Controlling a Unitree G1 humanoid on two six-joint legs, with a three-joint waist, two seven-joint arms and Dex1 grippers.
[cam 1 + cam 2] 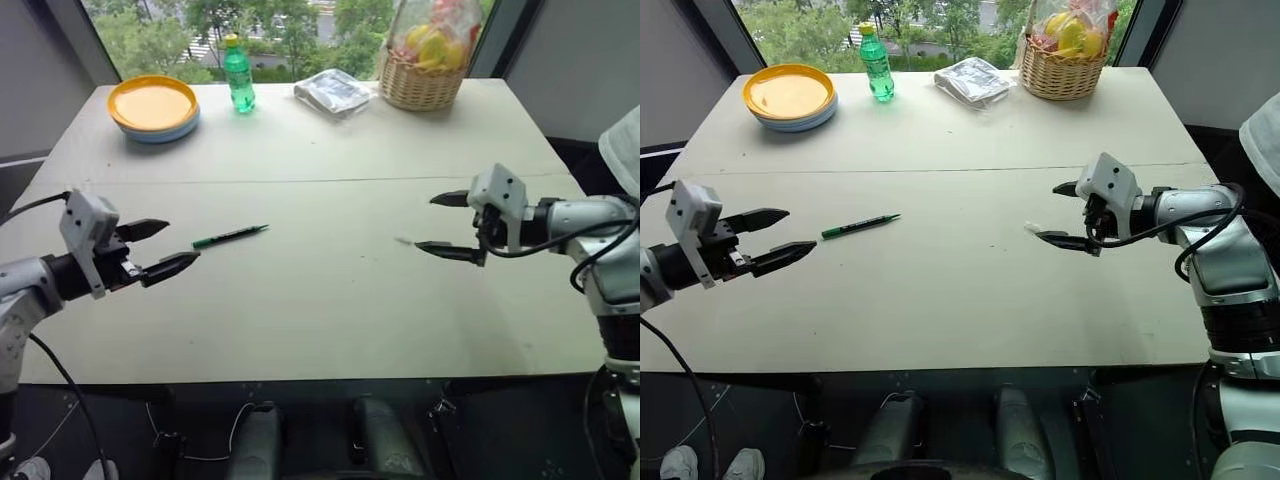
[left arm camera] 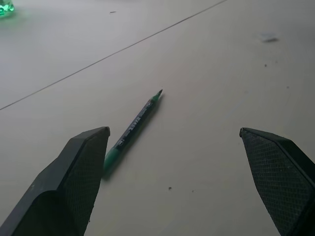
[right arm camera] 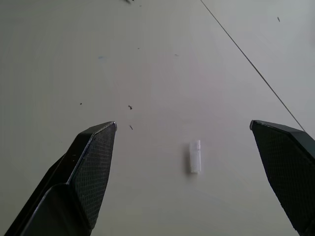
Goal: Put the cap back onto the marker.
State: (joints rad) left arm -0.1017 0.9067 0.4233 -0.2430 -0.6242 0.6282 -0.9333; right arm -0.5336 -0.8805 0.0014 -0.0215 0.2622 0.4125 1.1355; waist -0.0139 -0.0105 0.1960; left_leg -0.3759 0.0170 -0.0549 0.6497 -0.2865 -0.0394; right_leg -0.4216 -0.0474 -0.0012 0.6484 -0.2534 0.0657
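The green marker [image 1: 230, 237] lies uncapped on the beige table [image 1: 320, 320], left of centre, its dark tip pointing right. My left gripper [image 1: 180, 243] hovers open just left of the marker's butt end, not touching it; in the left wrist view the marker [image 2: 133, 129] lies ahead beside one finger. The small whitish cap [image 1: 404, 241] lies flat right of centre. Just right of it, my right gripper [image 1: 425, 222] is open; in the right wrist view the cap [image 3: 195, 156] sits between the spread fingers, below them on the table.
Along the far edge stand a stack of yellow and blue plates [image 1: 153, 105], a green bottle [image 1: 238, 75], a clear plastic packet [image 1: 335, 92] and a wicker basket [image 1: 420, 85] of fruit. A seam [image 1: 320, 180] runs across the table.
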